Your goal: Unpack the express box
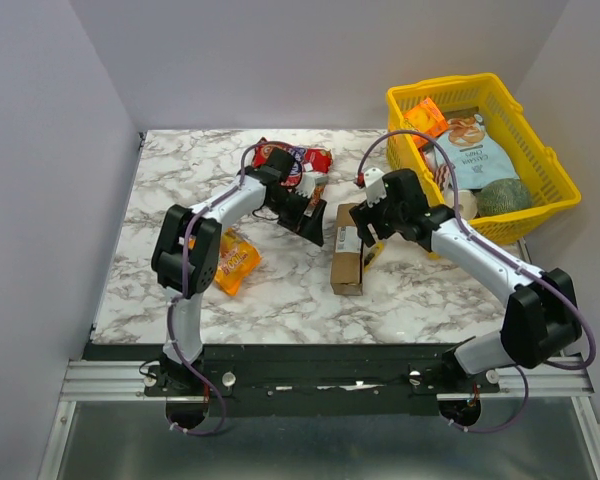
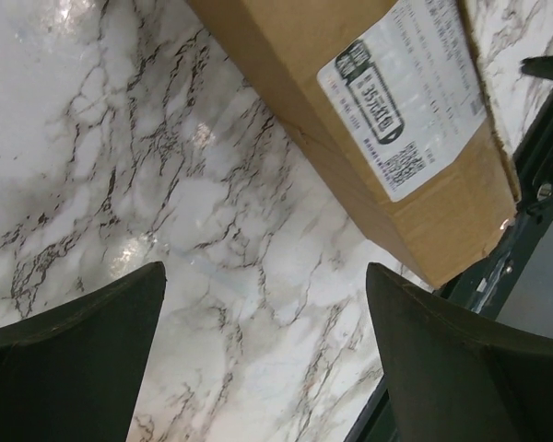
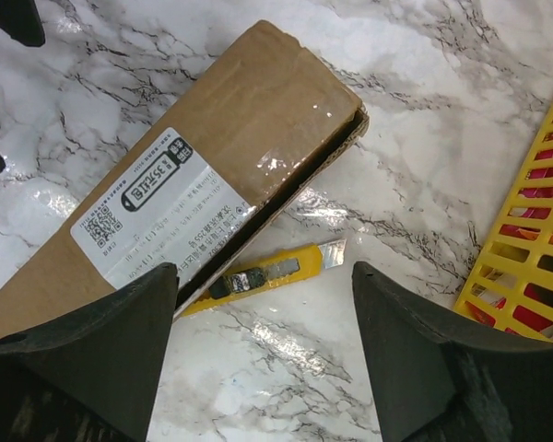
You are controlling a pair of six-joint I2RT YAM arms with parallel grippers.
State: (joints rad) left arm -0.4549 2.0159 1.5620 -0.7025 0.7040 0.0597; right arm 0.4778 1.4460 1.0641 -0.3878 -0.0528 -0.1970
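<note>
Brown express box (image 1: 347, 255), one yellow cutter (image 3: 267, 272), one basket (image 1: 445, 87)

The express box (image 2: 300, 69) lies slantwise on the marble table (image 2: 120, 157), its white shipping label (image 2: 410, 92) facing up and both ends away from the table's dark edge rail (image 2: 498, 276). The left gripper (image 2: 265, 276) hangs above bare marble beside the carton, dark fingers (image 2: 74, 368) spread wide and empty.
</note>
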